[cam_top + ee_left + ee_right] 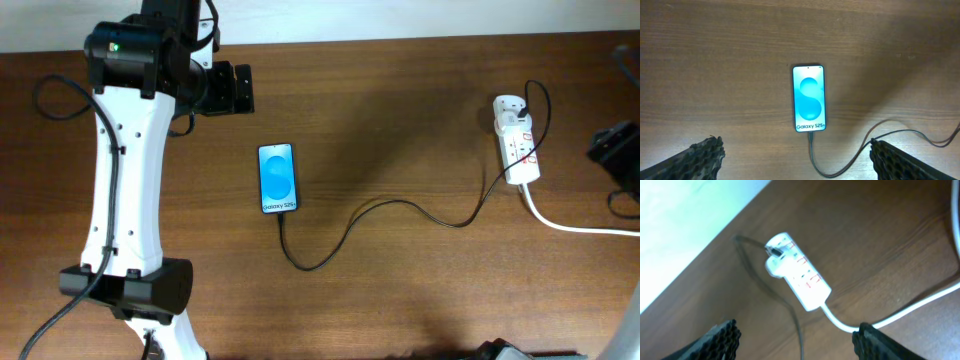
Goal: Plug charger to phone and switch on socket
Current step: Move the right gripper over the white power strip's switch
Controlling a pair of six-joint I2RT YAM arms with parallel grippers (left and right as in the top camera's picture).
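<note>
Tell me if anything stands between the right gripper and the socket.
Nothing visible does. In the right wrist view the socket lies on the table ahead of the right gripper, fingers open; its white cord trails off sideways.

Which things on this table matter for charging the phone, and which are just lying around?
For the job:
phone
charger
socket
white cord running off the socket

Just there:
table
</note>
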